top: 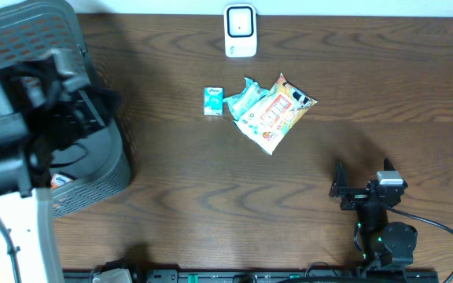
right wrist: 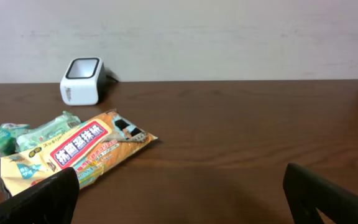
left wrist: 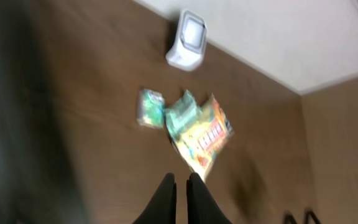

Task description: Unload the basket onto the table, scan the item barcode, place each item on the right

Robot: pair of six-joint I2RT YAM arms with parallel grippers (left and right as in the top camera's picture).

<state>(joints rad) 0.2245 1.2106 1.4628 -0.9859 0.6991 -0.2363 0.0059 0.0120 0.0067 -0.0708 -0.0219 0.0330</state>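
A grey basket [top: 108,177] sits at the left end of the desk [top: 171,196]. The left arm [top: 22,118] looms over it, close to the overhead camera, and covers most of its inside. Only a scrap of something orange and white shows near the basket wall, too little to name.

Nothing stands between the scanner [top: 241,30], at the far edge, and the three packs lying just in front of it. These are a small teal pack [top: 213,101], a green pack [top: 244,98] and the larger orange pack [top: 278,114], which partly overlaps the green one. The teal pack lies just beside the green one; I cannot tell whether they touch.

The left gripper [left wrist: 180,186] is high above the desk with its jaws pressed together and nothing between them. Its view is blurred, and a dark smear fills the left side. The right gripper [right wrist: 179,180] is well above the front right of the desk. Its jaws are spread wide and empty, well apart from the packs, and only the finger ends show at the frame's lower corners. No barcode can be made out on any pack.

The desk is dark brown wood grain. A pale plain wall [right wrist: 229,37] rises behind it. A black cable [top: 439,228] loops from the right arm's base, and a black rail [top: 250,275] runs along the front edge.
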